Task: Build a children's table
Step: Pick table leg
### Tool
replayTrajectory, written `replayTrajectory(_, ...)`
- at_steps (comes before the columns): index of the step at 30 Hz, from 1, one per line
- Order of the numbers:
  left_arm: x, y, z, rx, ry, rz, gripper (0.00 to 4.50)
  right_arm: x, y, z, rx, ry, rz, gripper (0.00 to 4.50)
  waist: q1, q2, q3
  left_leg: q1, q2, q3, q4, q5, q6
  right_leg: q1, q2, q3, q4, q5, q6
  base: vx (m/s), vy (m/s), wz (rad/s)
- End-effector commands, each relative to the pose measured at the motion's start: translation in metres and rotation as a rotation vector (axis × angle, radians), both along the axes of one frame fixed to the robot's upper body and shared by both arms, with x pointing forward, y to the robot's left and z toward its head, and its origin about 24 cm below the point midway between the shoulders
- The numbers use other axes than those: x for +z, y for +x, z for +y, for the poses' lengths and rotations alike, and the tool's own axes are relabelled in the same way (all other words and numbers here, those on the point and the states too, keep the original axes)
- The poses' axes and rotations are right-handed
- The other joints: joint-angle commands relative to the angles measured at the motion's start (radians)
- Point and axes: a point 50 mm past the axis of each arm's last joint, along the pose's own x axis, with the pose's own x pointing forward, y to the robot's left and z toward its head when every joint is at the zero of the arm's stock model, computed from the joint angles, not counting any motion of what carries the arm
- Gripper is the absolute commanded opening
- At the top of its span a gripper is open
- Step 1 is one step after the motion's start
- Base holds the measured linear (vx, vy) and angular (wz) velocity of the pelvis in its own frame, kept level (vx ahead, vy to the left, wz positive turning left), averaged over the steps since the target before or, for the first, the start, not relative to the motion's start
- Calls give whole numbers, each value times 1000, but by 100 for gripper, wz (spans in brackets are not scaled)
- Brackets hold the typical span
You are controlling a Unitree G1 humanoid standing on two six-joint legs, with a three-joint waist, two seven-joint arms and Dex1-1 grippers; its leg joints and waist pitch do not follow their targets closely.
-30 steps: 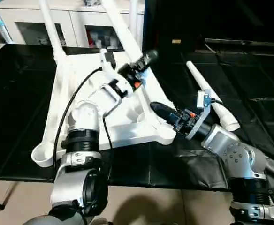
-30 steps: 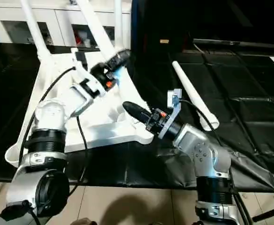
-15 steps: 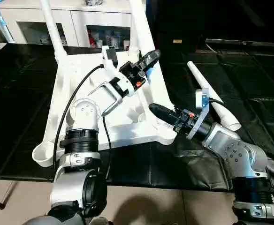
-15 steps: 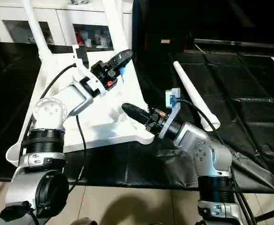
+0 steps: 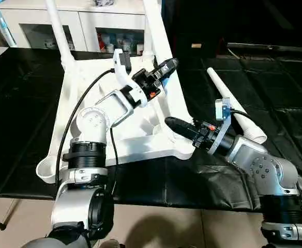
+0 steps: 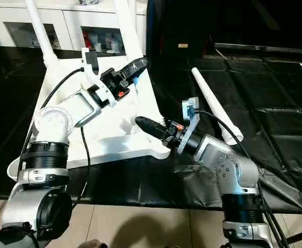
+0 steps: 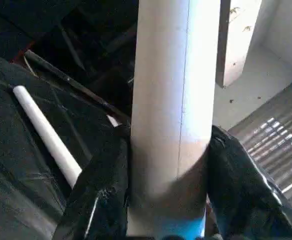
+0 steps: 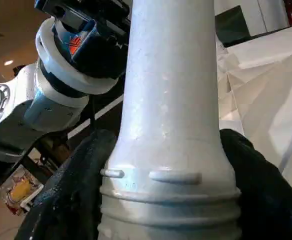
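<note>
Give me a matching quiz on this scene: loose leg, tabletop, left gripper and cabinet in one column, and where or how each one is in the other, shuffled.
1 loose leg
2 tabletop
3 left gripper
4 cabinet

A upside down, ribs up
B behind the work, glass doors
C lying on the black mat
D clamped on an upright leg

Pairs: 1-C, 2-A, 3-D, 4-B

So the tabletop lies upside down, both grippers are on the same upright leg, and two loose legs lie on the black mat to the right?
Not quite: the left eye view shows one loose leg on the black mat, not two. The tabletop is upside down, and the left gripper and right gripper are on the same upright leg.
</note>
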Motion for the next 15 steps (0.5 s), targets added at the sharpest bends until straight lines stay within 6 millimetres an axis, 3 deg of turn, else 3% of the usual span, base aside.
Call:
replayTrajectory(1, 13, 4, 3, 44, 16, -54, 188, -6, 0, -2, -10, -46, 17, 354, 2, -1, -79, 12, 8, 0, -62, -136, 23, 70, -51, 34, -77, -191, -166, 0, 0, 0)
replayTrajectory(12, 24, 11, 17, 113, 104, -141, 185, -17, -15, -25, 1, -159, -24, 439, 3, -2, -80, 12, 8, 0, -60, -137, 26, 72, -50, 34, -74, -160, -173, 0, 0, 0)
replayTrajectory(13, 25, 11, 18, 109, 112, -150, 185, -17, -16, -30, -4, -166, -26, 445, 3, -2, -79, 13, 8, 1, -60, -145, 27, 72, -50, 34, -76, -172, -173, 0, 0, 0)
replayTrajectory(14, 26, 10, 18, 103, 122, -160, 185, -16, -16, -36, -13, -173, -31, 450, 3, -12, -79, 11, 7, 2, -59, -143, 31, 74, -51, 34, -76, -181, -172, 0, 0, 0)
replayTrajectory(15, 26, 10, 18, 103, 122, -161, 185, -16, -16, -36, -14, -173, -31, 450, 5, -9, -79, 12, 7, 2, -60, -145, 32, 73, -52, 34, -76, -191, -173, 0, 0, 0)
